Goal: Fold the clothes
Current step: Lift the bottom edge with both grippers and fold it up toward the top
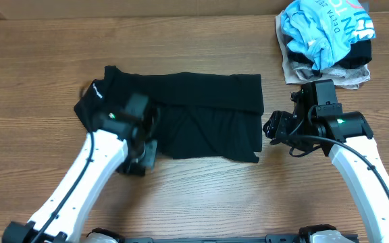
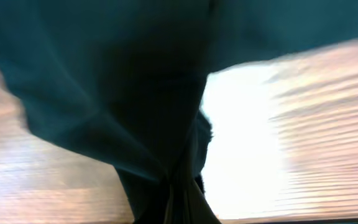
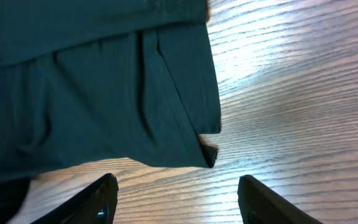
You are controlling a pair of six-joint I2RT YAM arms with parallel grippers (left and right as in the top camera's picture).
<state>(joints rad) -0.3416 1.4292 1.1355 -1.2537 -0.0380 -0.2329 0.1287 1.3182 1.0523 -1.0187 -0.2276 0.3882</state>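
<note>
— Any lettering to make out?
— White capitals on the crumpled light blue cotton tee (image 1: 323, 30), broken by folds; one small line may read "DELTA ZET".
— And the black long-sleeved soft shirt (image 1: 208, 115)?
— A small white mark (image 1: 97, 92) near its left end, too small to read.

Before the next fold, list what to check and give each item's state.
1. Right gripper open: ok, jaws wide apart.
2. Right gripper on the black shirt: not ok, it is over bare table beside the shirt's corner.
3. Left gripper hold on the shirt: ok, jaws shut on the lifted fabric.
4. Shirt's left end flat: not ok, bunched.
5. Pile of other clothes apart from the shirt: ok.
</note>
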